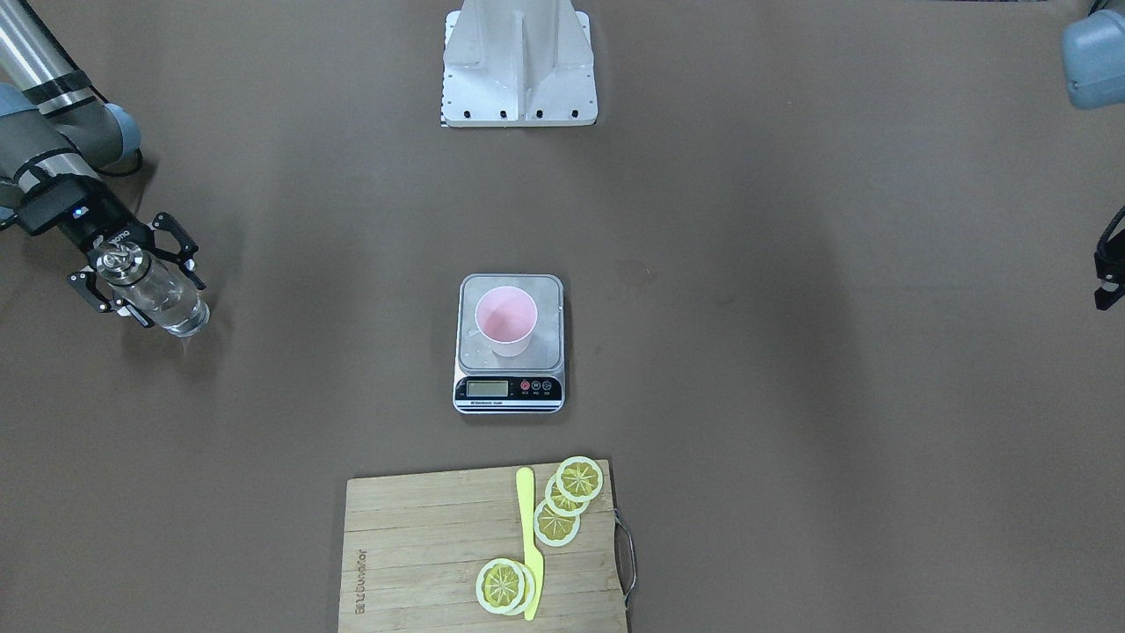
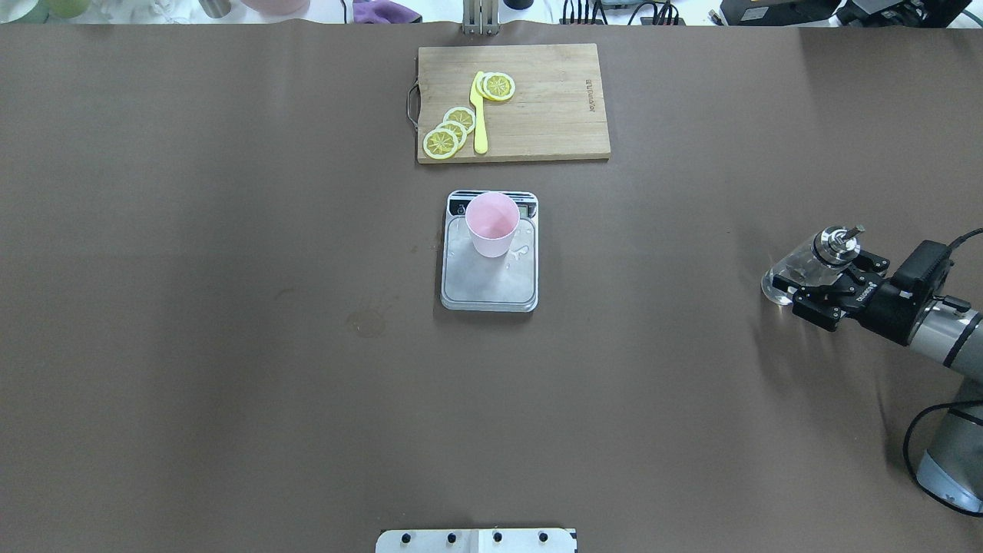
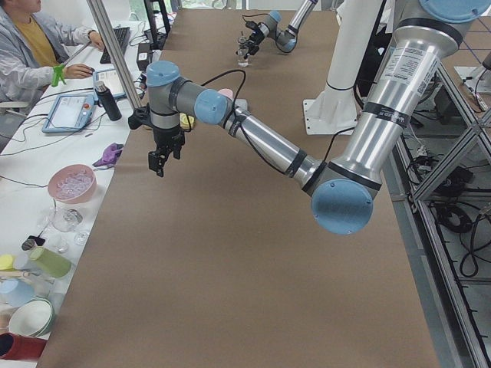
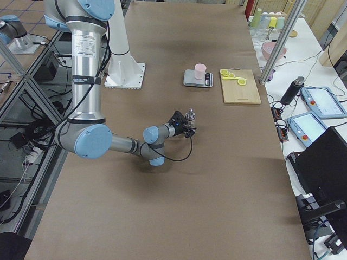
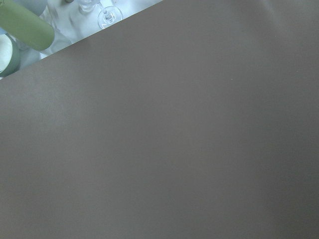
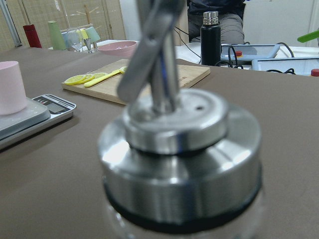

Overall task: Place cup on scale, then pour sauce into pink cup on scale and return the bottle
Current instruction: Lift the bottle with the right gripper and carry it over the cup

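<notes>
The pale pink cup (image 1: 505,321) (image 2: 491,223) stands upright on the silver scale (image 1: 510,387) (image 2: 491,284) at the table's middle. A few clear droplets lie on the platform beside it. My right gripper (image 1: 163,294) (image 2: 825,280) is closing on the clear glass bottle (image 1: 167,299) (image 2: 799,269) far out on my right side. The bottle is upright, with its base at or just above the table. Its metal pourer cap (image 6: 182,149) fills the right wrist view. My left gripper (image 3: 159,157) hangs above the table's left end. Only its edge (image 1: 1109,281) shows in the front view, but it is open.
A wooden cutting board (image 1: 422,545) (image 2: 553,107) with lemon slices (image 1: 562,505) and a yellow knife (image 1: 529,545) lies beyond the scale. The robot's white base (image 1: 518,66) stands at my side of the table. Bowls and cups sit on a side bench (image 3: 46,230).
</notes>
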`<state>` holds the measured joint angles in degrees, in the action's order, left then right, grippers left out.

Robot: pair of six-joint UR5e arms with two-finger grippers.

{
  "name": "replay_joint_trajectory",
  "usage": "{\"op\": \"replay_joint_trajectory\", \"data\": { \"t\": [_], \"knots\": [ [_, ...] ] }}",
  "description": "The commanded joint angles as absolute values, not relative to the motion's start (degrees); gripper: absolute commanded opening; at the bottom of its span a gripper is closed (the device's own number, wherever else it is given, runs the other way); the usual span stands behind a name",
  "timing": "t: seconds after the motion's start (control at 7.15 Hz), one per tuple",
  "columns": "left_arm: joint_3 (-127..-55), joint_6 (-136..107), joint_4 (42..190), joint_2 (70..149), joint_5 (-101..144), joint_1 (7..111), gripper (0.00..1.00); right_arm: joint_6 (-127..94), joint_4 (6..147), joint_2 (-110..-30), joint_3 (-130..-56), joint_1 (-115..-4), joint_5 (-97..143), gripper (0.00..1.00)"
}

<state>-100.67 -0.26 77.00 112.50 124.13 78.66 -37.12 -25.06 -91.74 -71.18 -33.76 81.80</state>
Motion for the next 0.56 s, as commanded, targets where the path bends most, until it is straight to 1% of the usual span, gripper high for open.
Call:
{"op": "replay_joint_trajectory", "data": {
  "t": [0.0, 0.14, 0.28, 0.42],
  "knots": [
    [-100.63, -0.26, 76.82, 112.76, 124.10, 78.66, 0.97, -37.00, -25.22, -91.14, -71.01, -33.22, 81.30, 0.53],
    [-100.63, -0.26, 76.73, 112.85, 124.10, 78.58, 0.97, -36.91, -25.22, -90.36, -71.10, -33.14, 81.39, 0.07],
    [-100.63, -0.26, 76.73, 112.85, 124.10, 78.66, 0.97, -36.48, -25.05, -88.79, -71.36, -33.13, 81.47, 0.00],
    [-100.63, -0.26, 76.73, 112.76, 124.10, 78.66, 0.97, -36.65, -24.27, -88.07, -72.59, -33.13, 81.47, 0.00]
  ]
}}
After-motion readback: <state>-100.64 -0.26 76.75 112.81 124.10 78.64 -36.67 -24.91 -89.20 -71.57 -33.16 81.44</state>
